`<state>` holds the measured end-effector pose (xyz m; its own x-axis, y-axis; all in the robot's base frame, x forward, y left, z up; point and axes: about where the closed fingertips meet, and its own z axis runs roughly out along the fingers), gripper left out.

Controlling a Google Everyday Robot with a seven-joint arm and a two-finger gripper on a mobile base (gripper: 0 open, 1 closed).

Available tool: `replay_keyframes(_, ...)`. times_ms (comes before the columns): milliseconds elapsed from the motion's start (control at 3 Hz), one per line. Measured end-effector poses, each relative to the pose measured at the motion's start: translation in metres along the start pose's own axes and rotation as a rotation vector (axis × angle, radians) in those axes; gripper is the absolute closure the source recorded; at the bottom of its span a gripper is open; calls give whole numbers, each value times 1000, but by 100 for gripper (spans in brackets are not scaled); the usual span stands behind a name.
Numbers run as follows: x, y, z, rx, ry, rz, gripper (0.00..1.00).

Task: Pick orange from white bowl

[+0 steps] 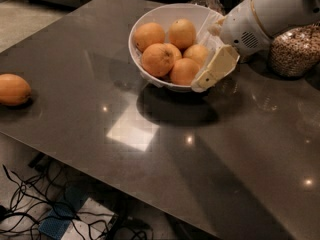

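The white bowl (146, 19) stands at the back middle of the dark table and holds several oranges. The orange (158, 59), the largest, lies at the bowl's front left, with smaller oranges behind it and to its right. My gripper (207, 76) hangs from the white arm (270, 14) that comes in from the upper right. Its cream-coloured end is at the bowl's front right rim, beside the nearest small orange (184, 71), and holds nothing that I can see.
An oval, lemon-shaped orange fruit (12, 89) lies near the table's left edge. A glass jar of grain (295, 49) stands at the right behind the arm. Cables lie on the floor below the table's front edge.
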<state>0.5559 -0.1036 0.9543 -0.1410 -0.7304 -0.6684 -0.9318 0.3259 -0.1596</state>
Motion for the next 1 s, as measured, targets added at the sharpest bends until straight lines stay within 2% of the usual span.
replay_keyframes(333,-2,0,1,1,-7,2,0)
replay_keyframes(1000,-13,0,15,6,-83,27,0)
